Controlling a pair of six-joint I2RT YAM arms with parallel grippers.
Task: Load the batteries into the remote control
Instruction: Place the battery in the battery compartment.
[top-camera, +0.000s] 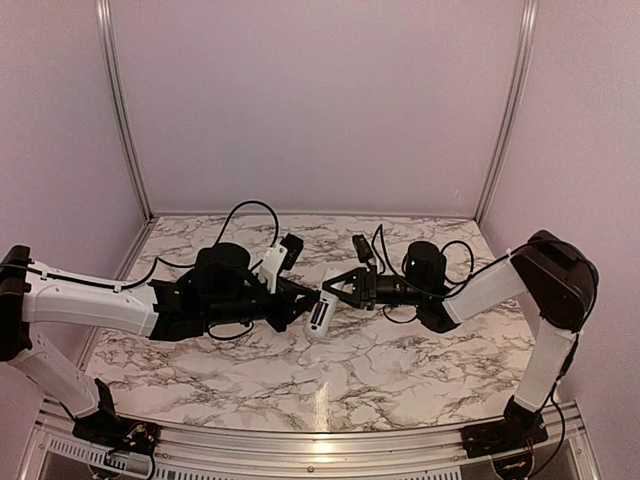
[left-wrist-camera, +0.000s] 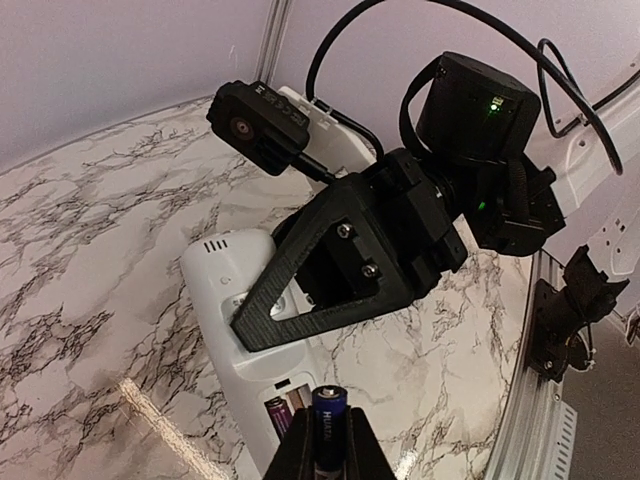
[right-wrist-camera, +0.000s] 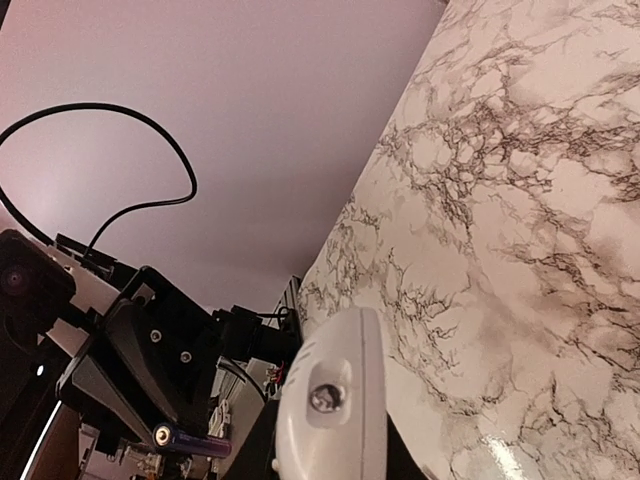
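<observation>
The white remote control (top-camera: 320, 311) is held tilted above the marble table, back side up, clamped across its upper half by my right gripper (top-camera: 336, 290). In the left wrist view its battery bay (left-wrist-camera: 287, 408) is open, with one purple battery (left-wrist-camera: 274, 417) lying in it. My left gripper (left-wrist-camera: 327, 432) is shut on a second, dark blue battery (left-wrist-camera: 329, 420), its pale tip pointing away from the bay's free slot, just short of it. In the right wrist view the remote (right-wrist-camera: 335, 400) shows end-on in my right gripper (right-wrist-camera: 330, 452), with the held battery (right-wrist-camera: 190, 438) at lower left.
Both arms meet over the middle of the marble table (top-camera: 400, 360). The right wrist camera and cables (left-wrist-camera: 262, 125) hang over the remote. Aluminium frame rails (top-camera: 510, 110) and pale walls close the back and sides; a metal rail (top-camera: 320, 450) runs along the near edge.
</observation>
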